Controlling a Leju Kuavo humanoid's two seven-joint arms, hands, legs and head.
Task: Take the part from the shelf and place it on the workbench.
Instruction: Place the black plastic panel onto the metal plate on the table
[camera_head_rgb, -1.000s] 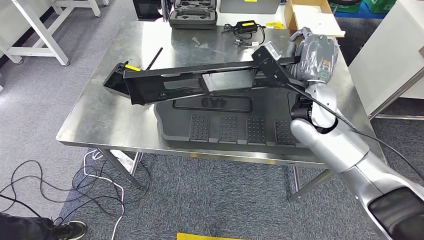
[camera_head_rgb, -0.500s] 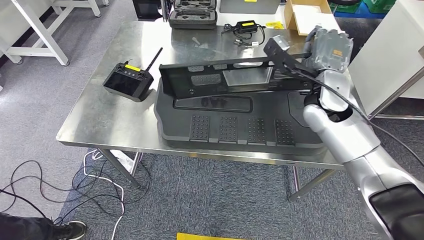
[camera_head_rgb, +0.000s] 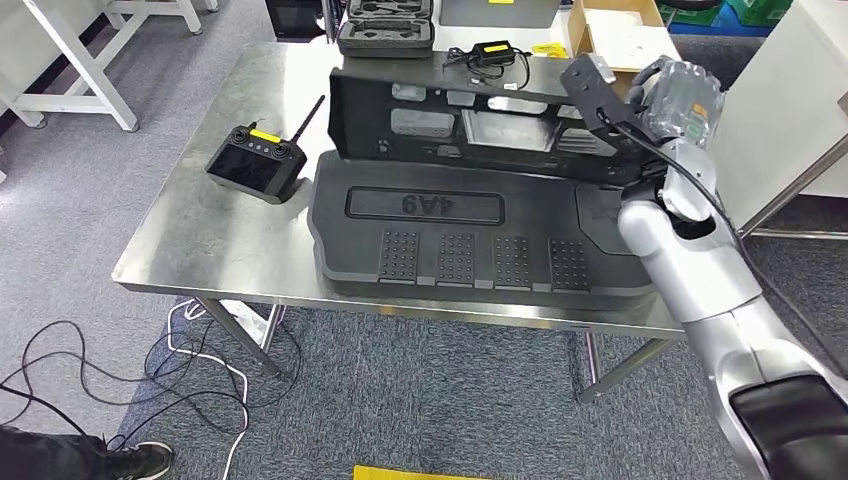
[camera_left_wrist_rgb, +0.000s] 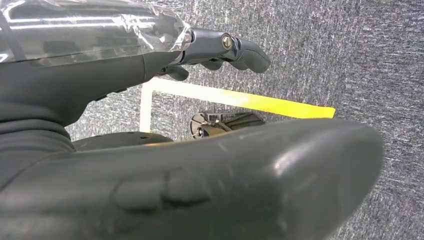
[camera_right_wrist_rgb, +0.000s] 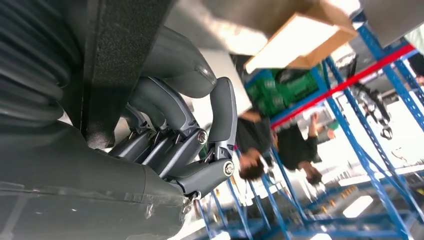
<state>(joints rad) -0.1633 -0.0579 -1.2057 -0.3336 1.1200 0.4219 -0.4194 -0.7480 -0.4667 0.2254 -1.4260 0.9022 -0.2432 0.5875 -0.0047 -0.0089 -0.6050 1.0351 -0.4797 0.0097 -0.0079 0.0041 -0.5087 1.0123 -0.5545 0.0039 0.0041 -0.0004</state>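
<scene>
Swung round since a second ago: part (camera_head_rgb: 470, 125) now up at the far side of the table (camera_head_rgb: 215, 240), long face turned toward the camera, no longer stretched over the remote (camera_head_rgb: 255, 160). Remote uncovered, lying on bare steel near the left edge, antenna pointing away. Held off the surface at its right end, the part crosses above the far edge of the big black moulded panel (camera_head_rgb: 450, 235) marked 4A9, which lies flat and takes most of the near half of the table. Behind the part: a dark case (camera_head_rgb: 385, 30), a charger (camera_head_rgb: 490, 52) with its cable, a cardboard box (camera_head_rgb: 620, 30) at the far right corner. Loose cables (camera_head_rgb: 150, 370) on the carpet under the left side, a shoe at the bottom left corner.

Right robot hand (camera_head_rgb: 672, 100) raised at the far right of the table, arm bent up from the lower right, wrist cable trailing down. Fingers (camera_right_wrist_rgb: 220, 115) curled around the part's dark edge, seen close in the right wrist view, thumb on the other side: a firm grip. Left robot hand (camera_left_wrist_rgb: 200, 47) hanging over grey carpet and a yellow floor line, fingers apart from the thumb, holding nothing.
</scene>
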